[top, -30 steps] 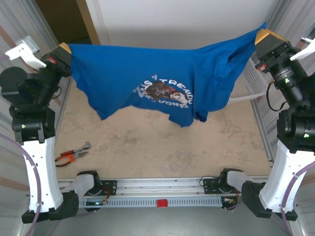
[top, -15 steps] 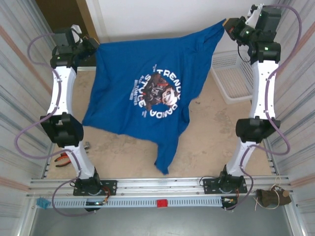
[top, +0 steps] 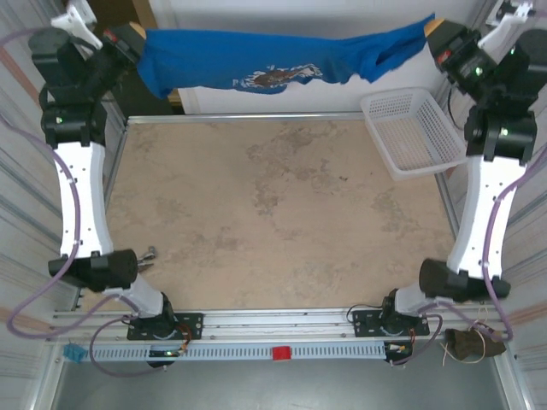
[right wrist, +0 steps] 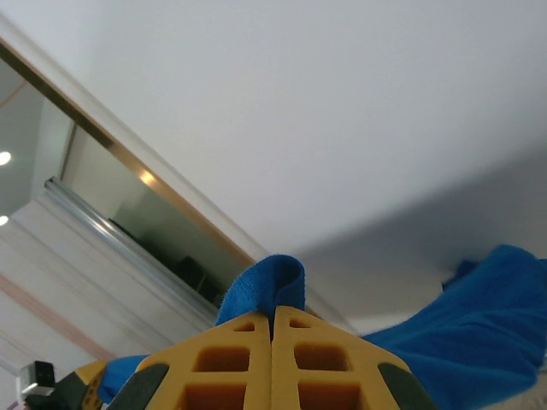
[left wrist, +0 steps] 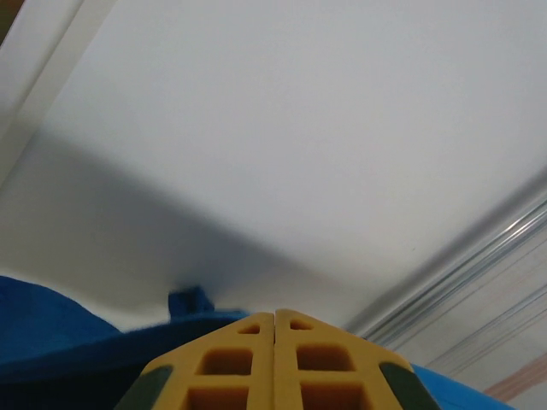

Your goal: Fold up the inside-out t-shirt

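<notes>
The inside-out t-shirt (top: 256,58), royal blue with a dark print, is stretched in a narrow band high above the table's far edge, against the white wall. At the top left my left gripper (top: 137,44) is shut on one end of it. At the top right my right gripper (top: 430,32) is shut on the other end. In the left wrist view the yellow fingers (left wrist: 231,359) of the left gripper (left wrist: 273,314) meet, with blue cloth (left wrist: 51,342) behind them. In the right wrist view a fold of blue cloth (right wrist: 267,286) pokes out of the closed right gripper (right wrist: 273,309).
A white lattice basket (top: 410,132) stands at the far right of the beige table (top: 273,213). A small metal tool (top: 147,254) lies near the left arm's elbow. Both arms reach up along the side frames.
Both arms have swung up and toward the back wall. The shirt, hanging spread with its print facing the camera half a second ago, is now pulled into a taut high band off the table.
</notes>
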